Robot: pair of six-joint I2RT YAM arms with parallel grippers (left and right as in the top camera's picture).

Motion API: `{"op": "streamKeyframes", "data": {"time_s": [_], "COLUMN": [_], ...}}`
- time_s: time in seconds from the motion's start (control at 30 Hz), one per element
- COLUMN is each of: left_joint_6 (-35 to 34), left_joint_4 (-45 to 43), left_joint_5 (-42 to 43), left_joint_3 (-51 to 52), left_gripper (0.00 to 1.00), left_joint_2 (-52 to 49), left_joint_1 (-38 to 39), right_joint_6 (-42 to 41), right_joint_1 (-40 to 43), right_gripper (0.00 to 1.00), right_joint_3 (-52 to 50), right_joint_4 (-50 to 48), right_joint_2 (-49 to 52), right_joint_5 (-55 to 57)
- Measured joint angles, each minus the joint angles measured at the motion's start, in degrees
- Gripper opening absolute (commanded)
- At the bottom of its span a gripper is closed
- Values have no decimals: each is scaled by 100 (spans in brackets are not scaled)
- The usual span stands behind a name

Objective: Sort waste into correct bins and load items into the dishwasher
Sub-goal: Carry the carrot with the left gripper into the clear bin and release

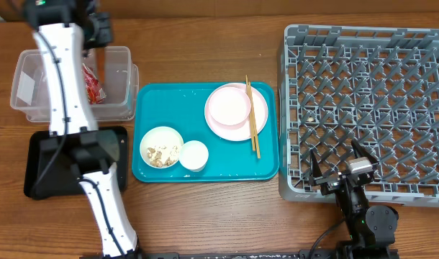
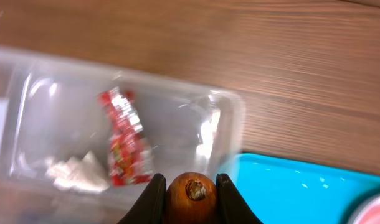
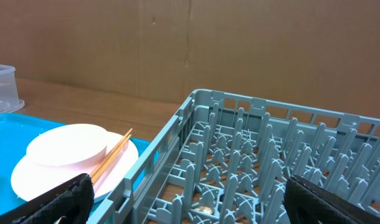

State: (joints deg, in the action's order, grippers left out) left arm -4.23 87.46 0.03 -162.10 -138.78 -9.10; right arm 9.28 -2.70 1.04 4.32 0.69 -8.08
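Wooden tabletop (image 1: pixel 205 36) carries the work. Waste sorting is in hand: the left gripper (image 2: pixel 189 186) pinches the carrot piece (image 2: pixel 191 198) above the near edge of the clear tub (image 2: pixel 230 118), where the red wrapper (image 2: pixel 124 146) and tissue (image 2: pixel 75 171) lie. Next, I judge, it must centre over the proper bin, this tub or the black tray (image 1: pixel 39 155), then release. The right gripper (image 1: pixel 338 162) waits spread wide by the dish rack (image 1: pixel 363 43).
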Motion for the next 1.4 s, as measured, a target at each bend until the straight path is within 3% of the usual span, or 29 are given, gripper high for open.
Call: {"op": "streamKeyframes", "data": {"time_s": [0.27, 0.87, 0.93, 0.97, 1.13, 1.4], "left_joint_6": [-544, -940, -940, -940, -1027, -1071], "left_joint_4": [-72, -1714, -1770, -1805, -1829, -1158], "left_joint_5": [46, 345, 345, 348, 415, 494], "left_joint_3": [848, 2640, 2667, 2667, 2664, 1937], "left_gripper": [4, 4, 14, 32, 57, 62], "left_joint_2": [0, -2, -2, -2, -2, 221], "left_joint_1": [-590, -391, -361, -341, -297, -262], "right_joint_6": [-2, -2, -2, 0, -2, -4], "right_joint_1": [0, -2, 0, 0, -2, 0], "right_gripper": [100, 100, 100, 100, 100, 100], "right_joint_3": [2, 2, 0, 0, 0, 0], "right_joint_4": [-2, -2, -2, -2, -2, -2], "right_joint_2": [0, 0, 0, 0, 0, 0], "right_joint_5": [0, 0, 2, 0, 0, -2]}}
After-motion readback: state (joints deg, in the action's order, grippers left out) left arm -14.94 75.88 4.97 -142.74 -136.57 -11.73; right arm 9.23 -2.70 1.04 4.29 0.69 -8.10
